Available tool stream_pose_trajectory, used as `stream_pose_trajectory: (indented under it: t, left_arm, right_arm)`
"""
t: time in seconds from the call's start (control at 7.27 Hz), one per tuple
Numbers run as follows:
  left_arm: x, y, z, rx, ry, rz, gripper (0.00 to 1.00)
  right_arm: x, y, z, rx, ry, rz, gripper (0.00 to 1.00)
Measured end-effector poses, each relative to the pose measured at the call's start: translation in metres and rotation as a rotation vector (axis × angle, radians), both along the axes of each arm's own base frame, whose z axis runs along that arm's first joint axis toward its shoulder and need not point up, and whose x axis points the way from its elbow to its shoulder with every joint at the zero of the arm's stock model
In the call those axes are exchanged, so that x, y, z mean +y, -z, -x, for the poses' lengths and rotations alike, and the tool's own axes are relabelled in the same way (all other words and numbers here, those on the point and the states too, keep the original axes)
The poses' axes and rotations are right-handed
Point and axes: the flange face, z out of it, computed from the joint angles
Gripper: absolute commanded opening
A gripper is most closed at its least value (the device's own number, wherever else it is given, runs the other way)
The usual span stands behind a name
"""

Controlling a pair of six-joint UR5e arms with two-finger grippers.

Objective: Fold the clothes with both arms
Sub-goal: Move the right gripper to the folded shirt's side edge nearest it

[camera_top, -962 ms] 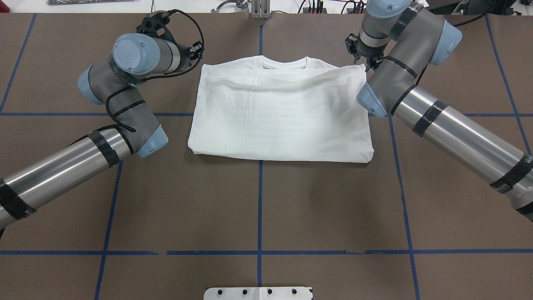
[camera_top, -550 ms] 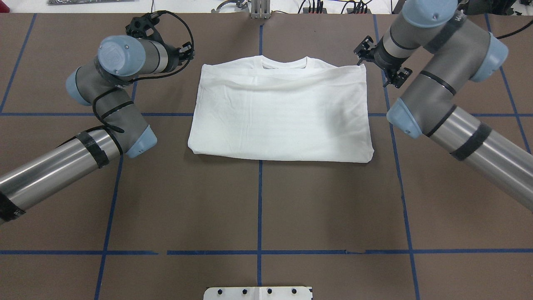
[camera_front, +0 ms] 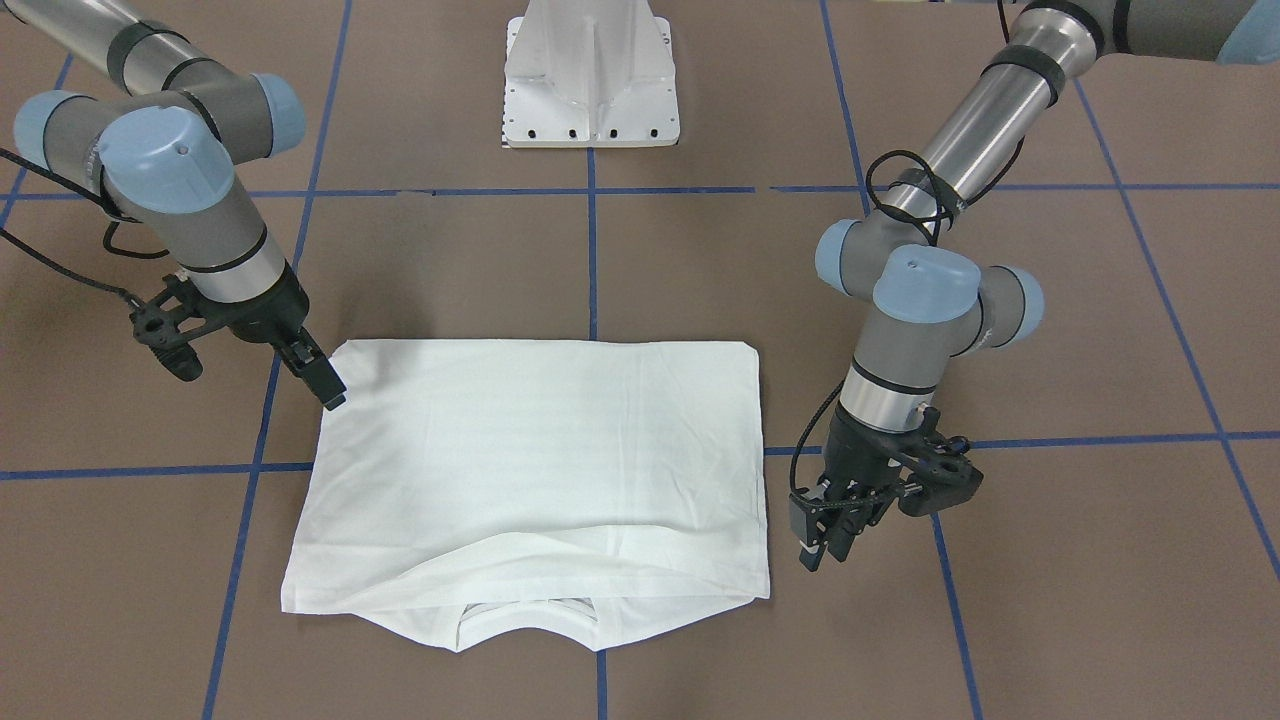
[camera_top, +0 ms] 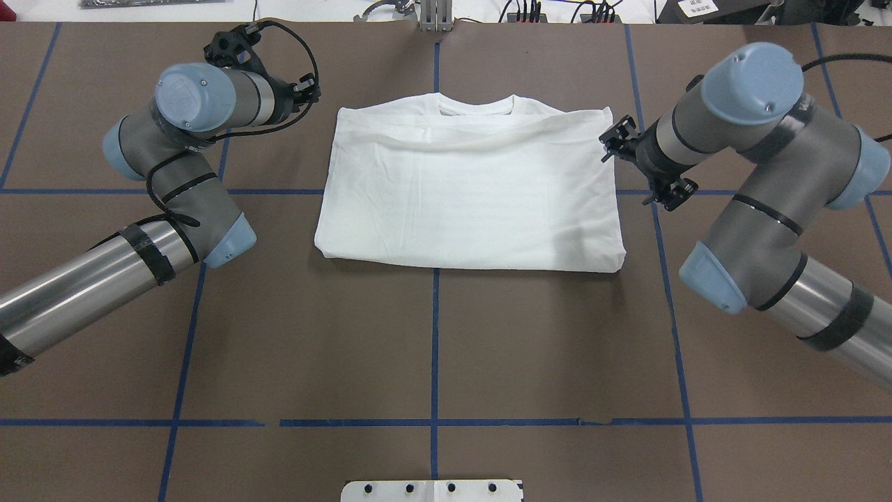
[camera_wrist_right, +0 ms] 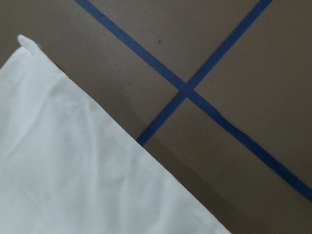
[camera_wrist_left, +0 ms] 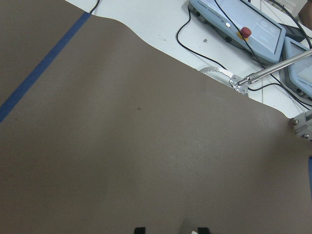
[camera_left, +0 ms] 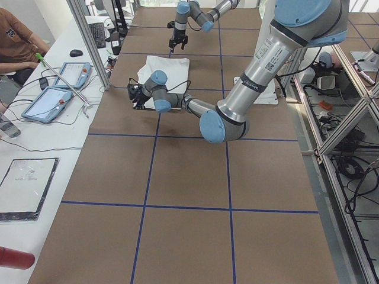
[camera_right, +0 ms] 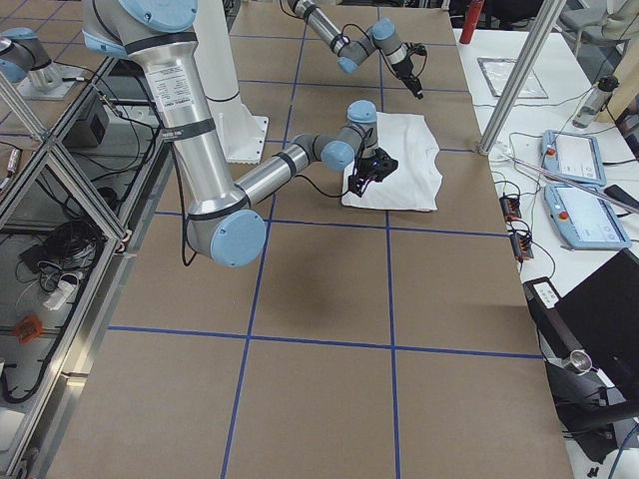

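Left gripper (camera_wrist_left: pixel 171 229) spread and empty, beside the shirt (camera_front: pixel 540 450). Right gripper (camera_front: pixel 325 385) side-on at its corner; it's open.

T-shirt (camera_top: pixel 467 195): in the front view the folded-over layer covers most of the collar (camera_front: pixel 525 622), and the right wrist view crops it to one corner. Left pincer (camera_front: pixel 826 548) is behind its own wrist in the overhead view, with only two fingertips (camera_wrist_left: pixel 140 230) at the left wrist view's bottom edge. Right pincer (camera_front: pixel 330 392) sits edge-on in the front view, but is open; left arm (camera_top: pixel 83 293) and right arm (camera_top: pixel 766 230) run out of frame.
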Motion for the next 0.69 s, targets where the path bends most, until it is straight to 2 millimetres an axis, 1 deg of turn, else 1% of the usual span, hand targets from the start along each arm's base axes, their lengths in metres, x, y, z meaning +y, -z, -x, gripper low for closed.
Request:
stream_pose_trajectory:
  t: [0.14, 0.41, 0.55, 0.69]
  left_arm:
    - [0.001, 0.002, 0.000, 0.002, -0.001, -0.002, 0.47]
    - [0.002, 0.004, 0.001, 0.002, -0.001, -0.004, 0.47]
    - [0.003, 0.004, 0.001, 0.001, -0.001, -0.004, 0.47]
    - [0.003, 0.004, 0.002, 0.001, 0.000, -0.004, 0.47]
  right_arm:
    - [0.009, -0.008, 0.011, 0.011, 0.003, 0.017, 0.89]
    - [0.016, -0.020, 0.026, 0.031, 0.016, 0.038, 0.80]
    - [0.018, -0.023, 0.032, 0.037, 0.023, 0.043, 0.71]
    - [0.019, -0.024, 0.035, 0.037, 0.028, 0.046, 0.53]
